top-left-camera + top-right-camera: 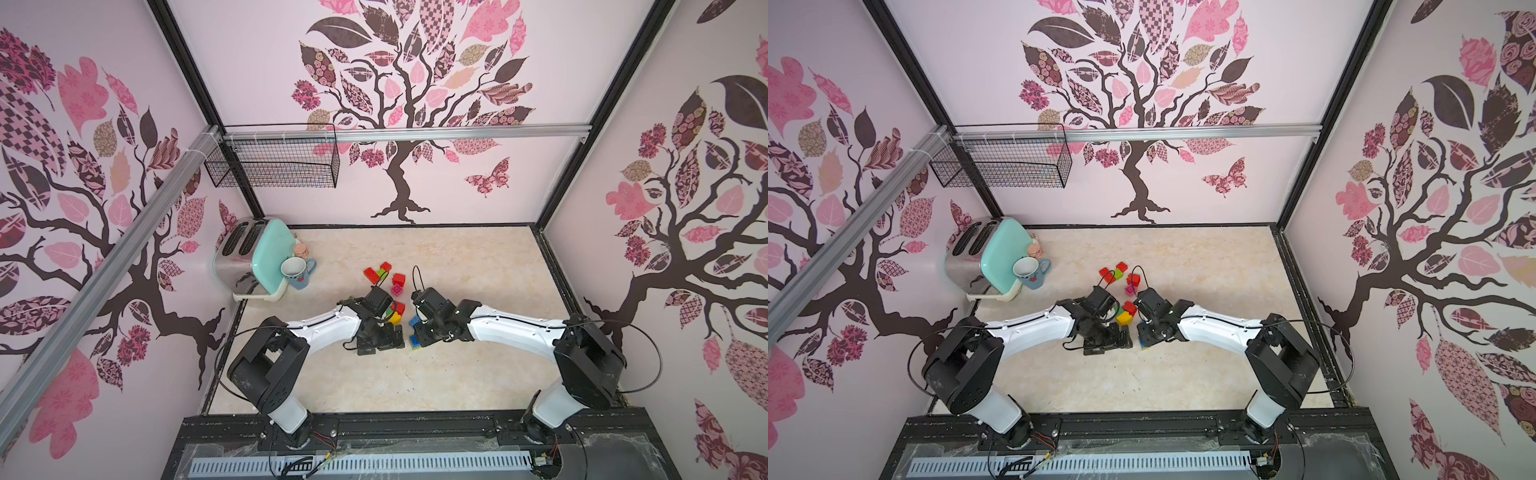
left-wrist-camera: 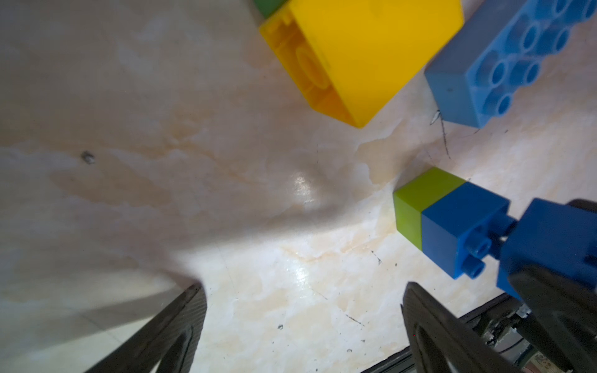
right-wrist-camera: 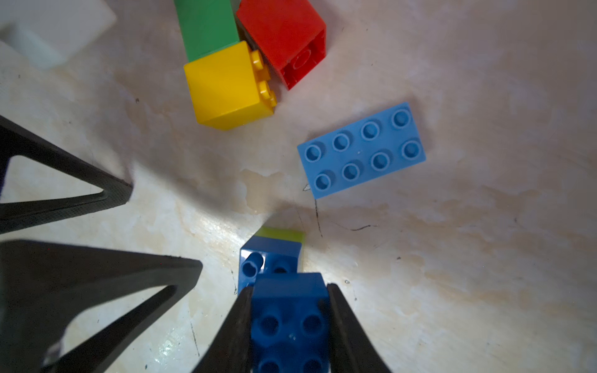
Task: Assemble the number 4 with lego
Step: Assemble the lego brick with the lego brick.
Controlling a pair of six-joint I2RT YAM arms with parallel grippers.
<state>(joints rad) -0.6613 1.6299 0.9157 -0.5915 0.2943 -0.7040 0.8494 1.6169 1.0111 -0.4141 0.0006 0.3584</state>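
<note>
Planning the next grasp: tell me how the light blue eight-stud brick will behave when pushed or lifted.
The light blue brick looks like rigid moulded plastic, so it should hold its shape under a grip. It lies flat and wide, studs up, so tipping or rolling seems unlikely. On the glossy table a push would probably slide or spin it.

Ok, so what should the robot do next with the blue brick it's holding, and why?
Probably press the dark blue brick onto the studs of the blue-and-lime piece lying ahead. The right gripper is shut on that brick, the studs face it across a small gap, and the left gripper is open and empty.
</note>
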